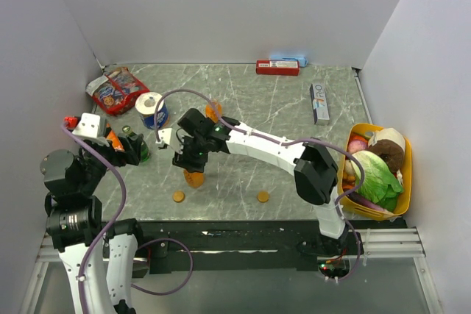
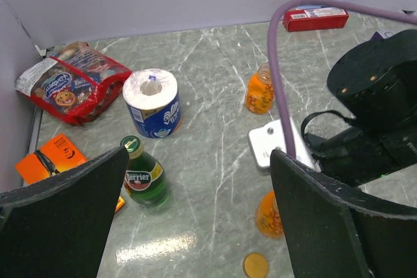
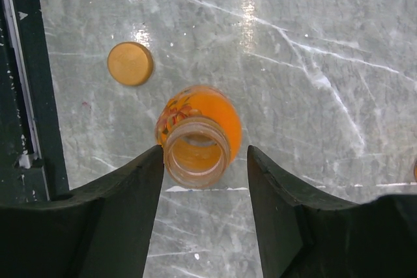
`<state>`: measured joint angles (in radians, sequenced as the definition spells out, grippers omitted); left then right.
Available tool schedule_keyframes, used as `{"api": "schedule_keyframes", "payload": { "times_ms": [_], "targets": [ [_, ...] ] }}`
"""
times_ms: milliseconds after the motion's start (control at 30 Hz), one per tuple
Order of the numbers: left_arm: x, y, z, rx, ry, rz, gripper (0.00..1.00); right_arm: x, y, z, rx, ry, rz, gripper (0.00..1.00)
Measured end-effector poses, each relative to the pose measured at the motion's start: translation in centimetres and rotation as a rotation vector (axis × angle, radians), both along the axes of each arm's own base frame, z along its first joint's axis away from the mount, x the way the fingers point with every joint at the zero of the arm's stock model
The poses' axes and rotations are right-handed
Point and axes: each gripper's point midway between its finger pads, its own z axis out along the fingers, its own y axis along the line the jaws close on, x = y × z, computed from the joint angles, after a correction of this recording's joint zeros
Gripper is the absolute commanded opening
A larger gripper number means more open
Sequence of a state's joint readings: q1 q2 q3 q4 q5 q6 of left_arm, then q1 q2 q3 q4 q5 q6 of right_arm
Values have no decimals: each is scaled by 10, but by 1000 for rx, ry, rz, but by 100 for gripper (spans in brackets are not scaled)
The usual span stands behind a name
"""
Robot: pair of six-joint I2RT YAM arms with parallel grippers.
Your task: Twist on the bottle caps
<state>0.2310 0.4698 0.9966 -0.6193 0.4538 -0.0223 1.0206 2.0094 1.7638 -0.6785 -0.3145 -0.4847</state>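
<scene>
Two grippers share this step. The right gripper [image 3: 205,151] straddles the near bottle [image 3: 208,115] from above, jaws partly apart: one finger at the neck, a gap at the other, no firm grip evident. Centre the jaws on the neck and clamp only enough to prevent rotation. The left gripper [image 2: 199,154] is spread wide and empty; it is the likely one to fetch the cap [image 3: 130,63] lying just beside. Near bottle: squat, translucent orange, printed, mouth open, upright near the front of the table [image 1: 294,108]. Cap: flat orange disc.
</scene>
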Motion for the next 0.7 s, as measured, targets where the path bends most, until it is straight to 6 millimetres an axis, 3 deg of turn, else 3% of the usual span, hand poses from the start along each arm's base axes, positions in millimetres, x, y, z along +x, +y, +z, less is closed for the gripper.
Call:
{"api": "schedule_keyframes", "payload": {
  "times_ms": [67,100,200,433,567,700],
  "targets": [
    [1,0,1,0,-5,-2,96,-1,2,-4,-4,-2,3,55],
    [1,0,2,1,-8,-3,96,-2,3,-7,-10,1,5,46],
    [1,-1,2,-4,-7,-7,96,-1,6,-11,-13,-7,11,34],
    [4,-9,5,-14,-15,-55,96,0,-1,-8,-18,-3,26,23],
    [11,-26,-2,-6,0,-192,96,7,-35,16,-15,53,15,20],
    [23,-45,-28,-18,46,-359,96,32,-86,70,48,59,-58,19]
  ]
}}
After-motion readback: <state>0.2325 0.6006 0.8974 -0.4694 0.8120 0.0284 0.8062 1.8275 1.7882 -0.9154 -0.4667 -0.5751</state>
